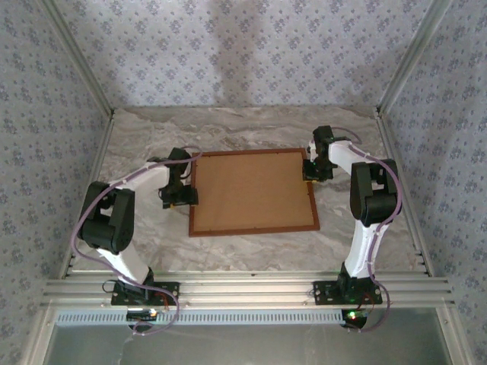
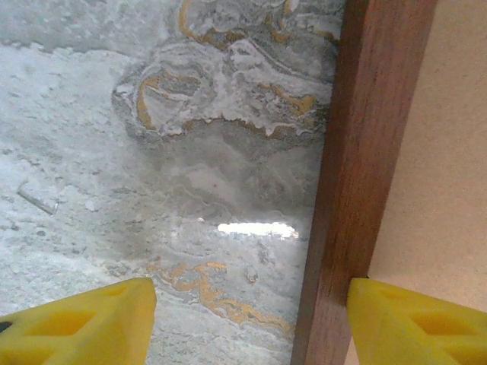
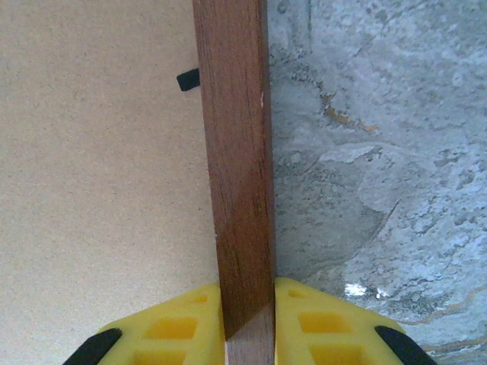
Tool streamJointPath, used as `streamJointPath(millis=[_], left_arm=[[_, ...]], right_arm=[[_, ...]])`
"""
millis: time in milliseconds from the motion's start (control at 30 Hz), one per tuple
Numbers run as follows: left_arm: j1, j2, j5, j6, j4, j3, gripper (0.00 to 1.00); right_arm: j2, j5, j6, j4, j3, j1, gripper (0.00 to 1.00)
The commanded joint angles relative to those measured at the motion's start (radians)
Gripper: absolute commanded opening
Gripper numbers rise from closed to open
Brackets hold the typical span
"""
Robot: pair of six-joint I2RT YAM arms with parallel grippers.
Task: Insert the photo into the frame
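Right gripper (image 3: 247,308): its two yellow fingers (image 3: 179,323) pinch the right side bar of the frame (image 3: 236,152). One finger is on each side, and both touch the wood.
Left gripper (image 2: 249,308): its jaws stand wide. One finger sits over the table (image 1: 251,129), well apart from the wood. The other finger is on the inner side of the left bar, just beside it. The bar runs between the two fingers, and they do not squeeze it.
Frame: dark red-brown wood, lying flat on the table between the two arms.
Backing board (image 1: 251,186): plain brown. It fills the inside of the frame and faces up.
Black tab (image 3: 187,80): a small dark piece on the board, touching the right bar's inner edge.
Table: grey stone look with yellow streaks.
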State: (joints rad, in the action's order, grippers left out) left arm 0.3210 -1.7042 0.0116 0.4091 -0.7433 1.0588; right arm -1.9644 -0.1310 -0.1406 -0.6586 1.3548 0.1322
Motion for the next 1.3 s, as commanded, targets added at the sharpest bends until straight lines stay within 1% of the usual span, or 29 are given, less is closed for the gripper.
streamJointPath(millis=[0,233,333,500,700,1000,1167,1267], left_arm=[[0.001,-0.031,0.009,-0.001,0.015,-0.022,0.67],[0.047,-0.116,0.019,0.027,0.059,-0.065,0.67],[0.079,-0.15,0.028,0.034,0.059,-0.054,0.67],[0.137,-0.225,-0.019,0.034,0.051,-0.016,0.67],[0.166,-0.269,-0.012,0.053,0.059,0.001,0.66],[0.182,-0.286,-0.007,0.05,0.047,0.057,0.67],[0.179,-0.254,-0.005,0.038,0.016,0.11,0.66],[0.169,-0.211,-0.018,0.025,-0.013,0.153,0.67]], right_arm=[[-0.007,0.011,0.013,-0.032,0.018,0.008,0.21],[-0.013,0.007,0.012,-0.025,0.025,0.014,0.21],[-0.018,0.005,0.012,-0.026,0.029,0.021,0.21],[-0.032,0.0,0.009,-0.028,0.037,0.04,0.21],[-0.037,-0.007,0.009,-0.028,0.042,0.047,0.2],[-0.037,-0.01,0.009,-0.032,0.046,0.05,0.21],[-0.027,0.004,0.004,-0.049,0.06,0.045,0.21],[-0.005,0.018,0.004,-0.062,0.081,0.032,0.23]])
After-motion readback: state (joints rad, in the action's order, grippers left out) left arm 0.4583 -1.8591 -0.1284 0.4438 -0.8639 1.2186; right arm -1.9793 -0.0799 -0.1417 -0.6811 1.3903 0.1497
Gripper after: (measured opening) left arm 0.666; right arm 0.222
